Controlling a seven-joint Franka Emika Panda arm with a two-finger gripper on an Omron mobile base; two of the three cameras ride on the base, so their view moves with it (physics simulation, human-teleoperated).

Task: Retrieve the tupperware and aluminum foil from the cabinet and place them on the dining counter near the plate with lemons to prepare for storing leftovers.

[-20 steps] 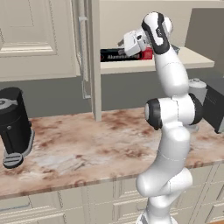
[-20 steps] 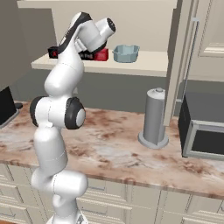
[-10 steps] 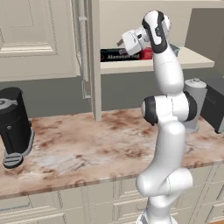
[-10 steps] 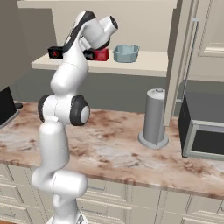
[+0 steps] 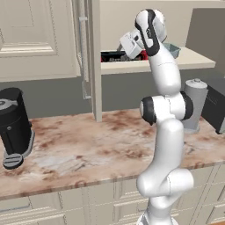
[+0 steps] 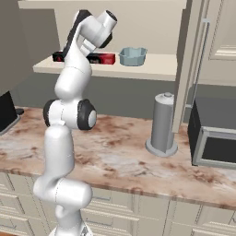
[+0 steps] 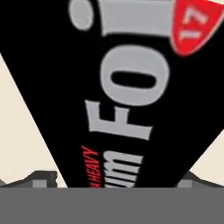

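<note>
Marbled worktop [image 5: 79, 145] seen below open cabinet [image 6: 138, 69]. Counted on cream shelf: one aluminum foil [image 7: 118, 87], one tupperware [image 6: 132, 56]. Foil lies between fingertips; gripper [image 5: 125, 48] closure cannot be told.

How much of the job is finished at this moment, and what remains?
Done: the cabinet stands open. In hand: the gripper is at the aluminum foil on the shelf; whether it grips is unclear. Left: the foil and the tupperware both remain on the shelf, none delivered.
</note>
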